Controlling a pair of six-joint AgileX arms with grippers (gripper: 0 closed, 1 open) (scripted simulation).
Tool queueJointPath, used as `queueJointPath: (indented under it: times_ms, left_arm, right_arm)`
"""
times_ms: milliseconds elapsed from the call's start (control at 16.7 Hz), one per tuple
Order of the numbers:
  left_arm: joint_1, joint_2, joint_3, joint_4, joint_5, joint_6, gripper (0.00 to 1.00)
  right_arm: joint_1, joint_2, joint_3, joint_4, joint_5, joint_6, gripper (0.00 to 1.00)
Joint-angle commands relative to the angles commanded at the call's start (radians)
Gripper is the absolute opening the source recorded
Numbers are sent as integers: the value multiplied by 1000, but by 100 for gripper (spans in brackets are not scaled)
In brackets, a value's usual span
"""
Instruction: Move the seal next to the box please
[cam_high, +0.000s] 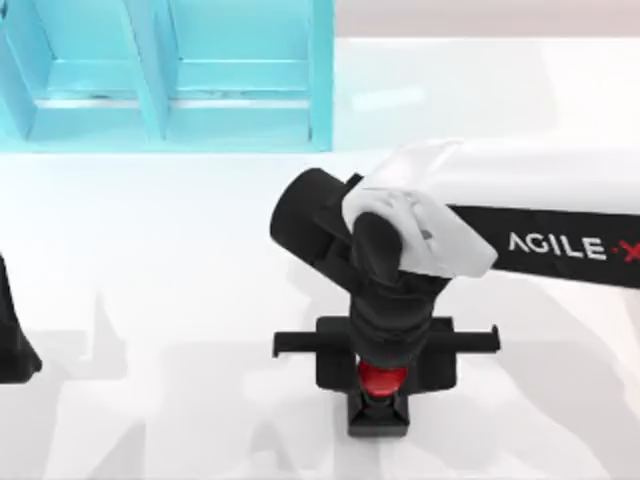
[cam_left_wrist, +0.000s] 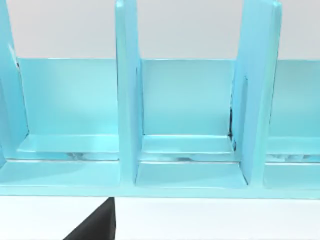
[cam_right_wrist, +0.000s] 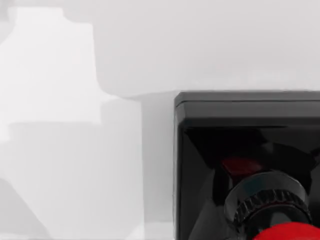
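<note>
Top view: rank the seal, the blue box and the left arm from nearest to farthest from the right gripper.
1. The seal, directly under the right gripper, low centre of the table.
2. The blue box, at the table's far left corner.
3. The left arm, parked at the left edge.

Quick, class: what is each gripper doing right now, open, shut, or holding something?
Left gripper: parked at the table's left edge; cannot be told.
Right gripper: down over the seal; grip cannot be told.

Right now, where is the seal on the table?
In the top view the seal stands near the table's front edge, slightly right of centre, directly under the right gripper and far from the blue box.
</note>
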Motion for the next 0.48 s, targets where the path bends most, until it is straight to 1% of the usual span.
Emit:
queueJointPath:
  times_ms: [240,480]
  left_arm:
    - [0,0,0,0,0,0,100]
    - [0,0,0,0,0,0,100]
  right_arm:
    - [0,-4,16,-18,0,1,0]
    - [-2,-37,101,-147,0,1,0]
